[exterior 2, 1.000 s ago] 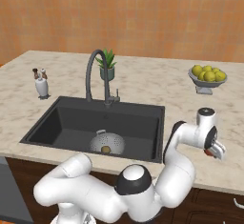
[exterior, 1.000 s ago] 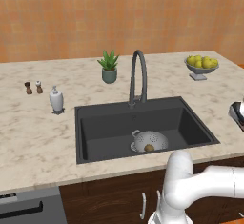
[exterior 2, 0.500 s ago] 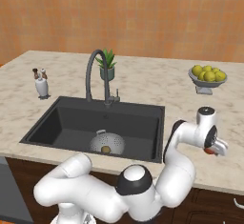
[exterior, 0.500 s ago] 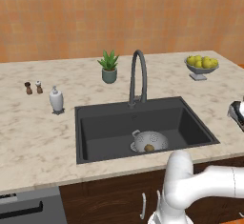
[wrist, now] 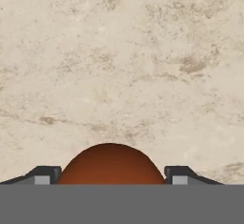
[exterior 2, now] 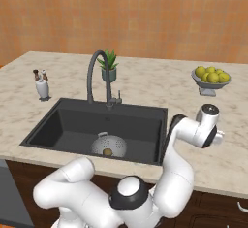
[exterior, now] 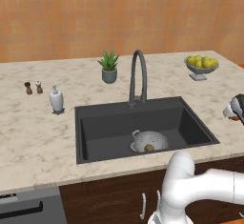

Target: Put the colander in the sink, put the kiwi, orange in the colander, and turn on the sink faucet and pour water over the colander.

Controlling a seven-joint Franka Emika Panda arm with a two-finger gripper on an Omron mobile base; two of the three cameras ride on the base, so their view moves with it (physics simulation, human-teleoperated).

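Note:
The orange point(wrist: 110, 166) is held above the marble counter, right of the sink point(exterior: 95, 123). My gripper point(wrist: 110, 176) is over it with a fingertip point(wrist: 44, 175) pressed against each side, shut on it. In the left base view the gripper point(exterior: 234, 109) sits at the right edge, with a sliver of the orange point(exterior: 237, 118) under it. The colander point(exterior: 150, 141) stands in the sink basin with the kiwi point(exterior: 149, 147) inside it. The sink faucet point(exterior: 138, 75) arches over the basin's back edge, and no water runs from it. From the right base view I see the colander point(exterior 2: 109, 145), the kiwi point(exterior 2: 107, 152) and the faucet point(exterior 2: 94, 72).
A footed bowl of yellow-green fruit point(exterior: 201, 66) stands at the back right. A potted plant point(exterior: 109, 68) sits behind the faucet. A soap dispenser point(exterior: 56, 99) and two small shakers point(exterior: 32, 87) stand left of the sink. The counter's front edge runs well in front of the gripper.
The hand has risen with the orange from its place on the counter right of the sink. The colander, the kiwi and the faucet have stayed put.

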